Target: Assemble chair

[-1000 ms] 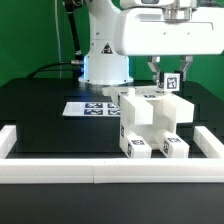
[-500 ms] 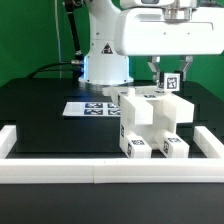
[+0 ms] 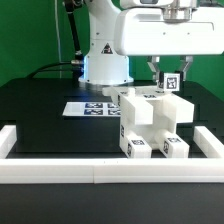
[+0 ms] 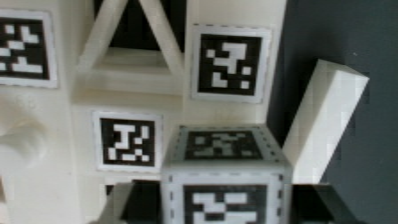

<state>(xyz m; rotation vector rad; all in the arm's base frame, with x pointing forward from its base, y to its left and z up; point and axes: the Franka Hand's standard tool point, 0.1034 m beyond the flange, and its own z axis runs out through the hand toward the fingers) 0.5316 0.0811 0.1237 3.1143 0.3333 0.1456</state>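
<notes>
The partly joined chair (image 3: pixel 150 122) stands on the black table at the exterior view's right, a blocky white stack with tags on its front feet. My gripper (image 3: pixel 171 74) hangs over its rear top, shut on a small white post (image 3: pixel 171 84) with a square tag. In the wrist view the same post (image 4: pixel 226 180) fills the space between my dark fingers (image 4: pixel 135 203), with my gripper (image 4: pixel 226 208) closed on its two sides. Just beyond it lie the chair's tagged white faces (image 4: pixel 125 110). Whether the post touches the chair cannot be told.
The marker board (image 3: pixel 88 108) lies flat on the table in front of the arm's base. A low white border rail (image 3: pixel 60 172) runs along the front and up both sides. A slanted white bar (image 4: pixel 331 105) shows beside the chair in the wrist view.
</notes>
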